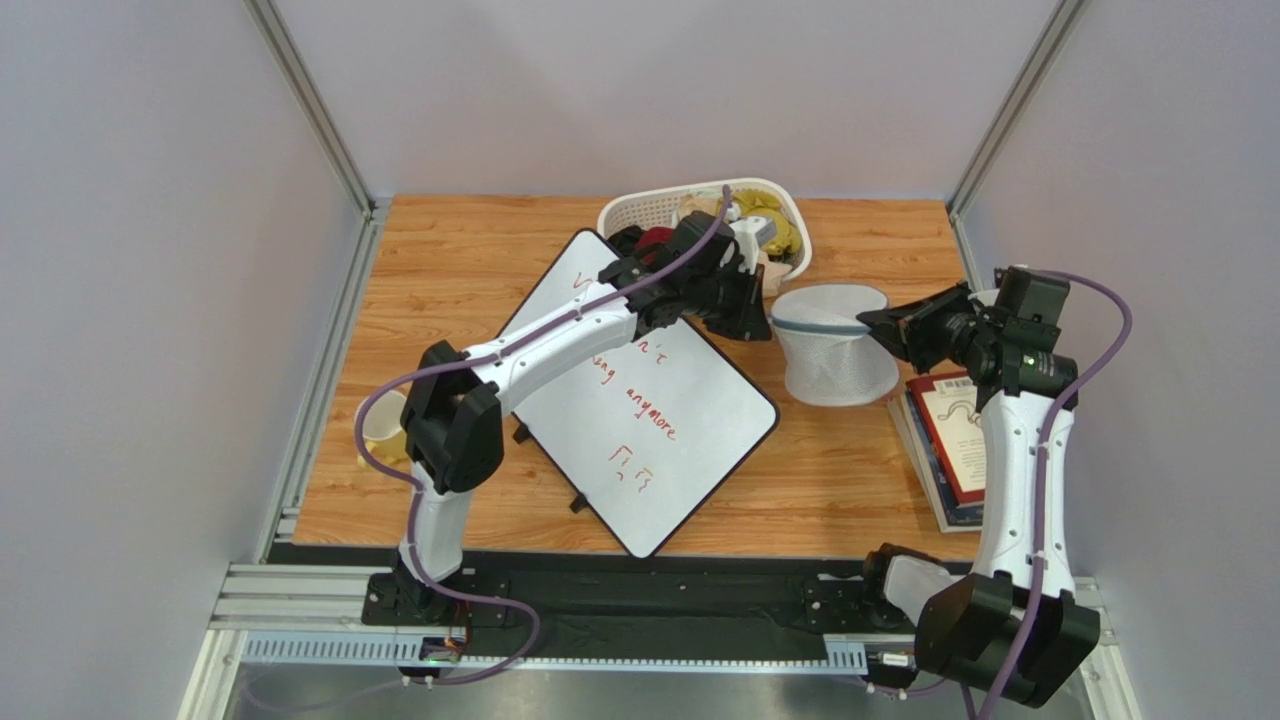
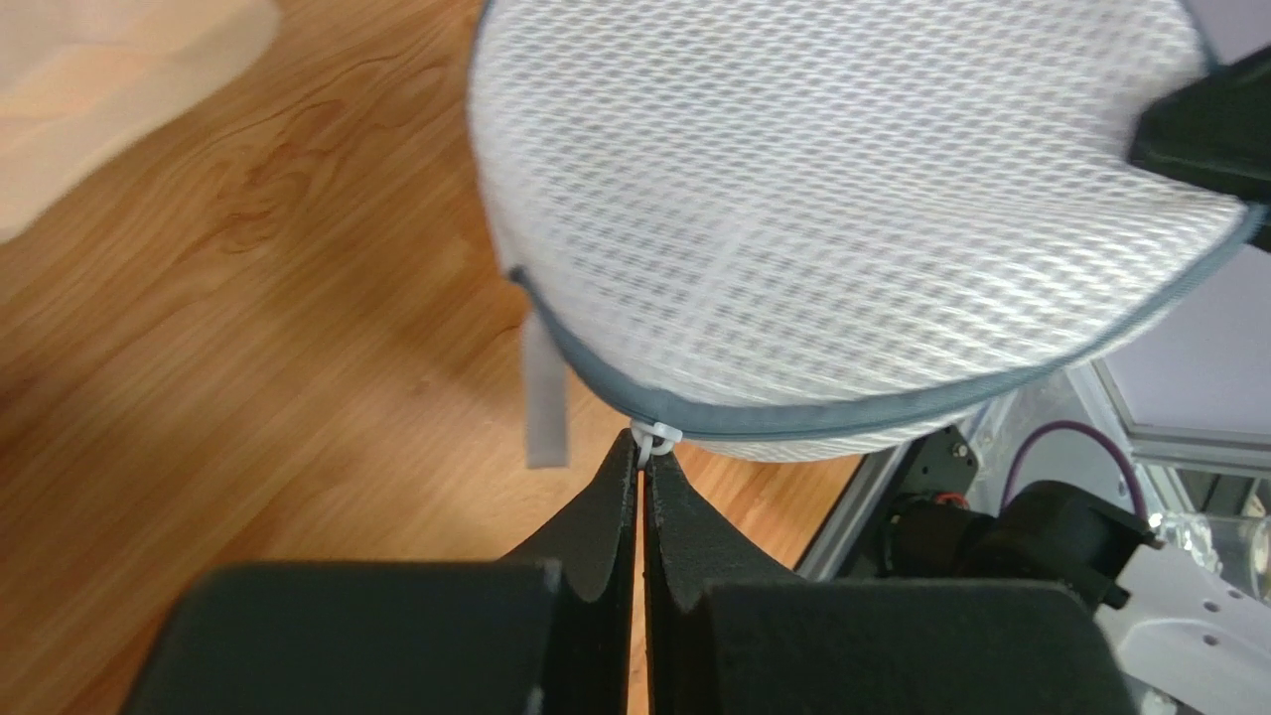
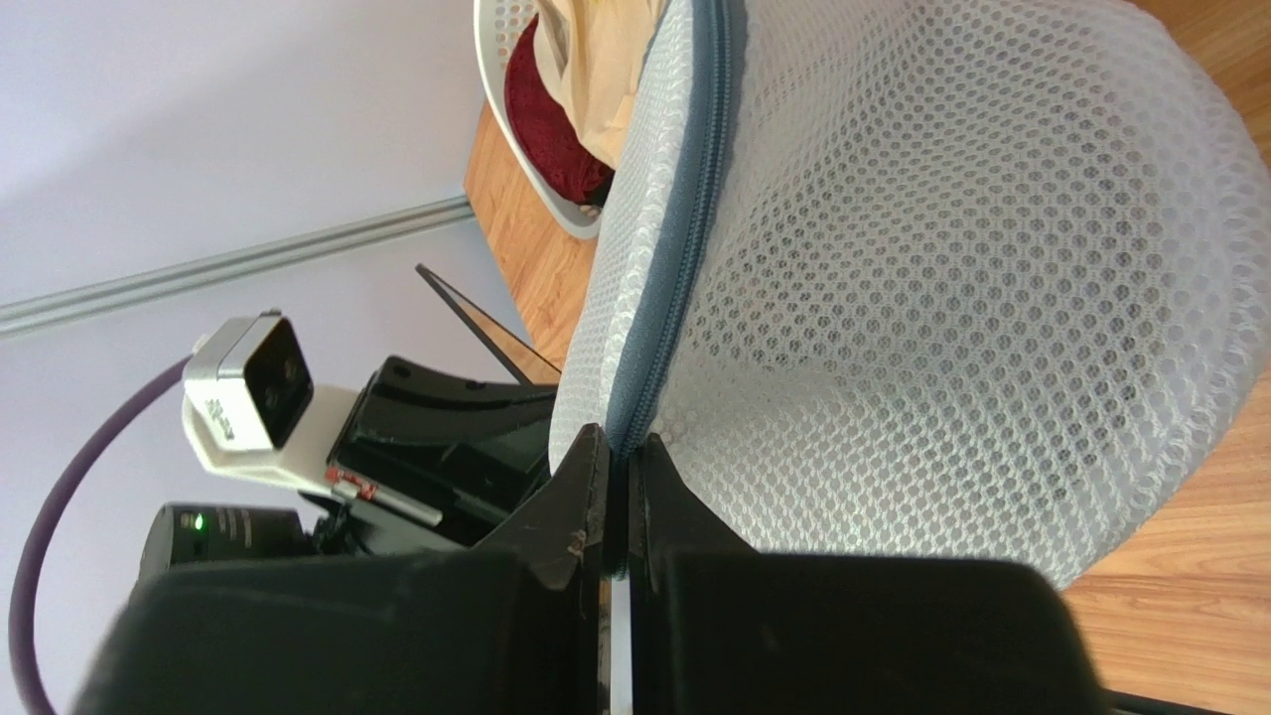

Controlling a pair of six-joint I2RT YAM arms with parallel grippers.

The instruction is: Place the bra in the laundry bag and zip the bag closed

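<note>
The laundry bag (image 1: pixel 831 345) is a white mesh dome with a grey zipper band, held up above the wooden table right of the whiteboard. My left gripper (image 2: pixel 643 447) is shut on the small white zipper pull (image 2: pixel 652 437) at the band's near edge, beside a hanging grey tab (image 2: pixel 545 410). From the opposite side my right gripper (image 3: pixel 618 444) is shut on the bag's grey zipper band (image 3: pixel 679 239). In the top view the left gripper (image 1: pixel 759 315) and right gripper (image 1: pixel 879 323) flank the bag. The bra shows in no view.
A white slotted basket (image 1: pixel 781 203) with dark red (image 3: pixel 545 112) and yellow garments stands just behind the bag. A whiteboard (image 1: pixel 646 390) lies under the left arm. A book (image 1: pixel 947 435) lies near the right edge, and a pale cup (image 1: pixel 386 431) at the left.
</note>
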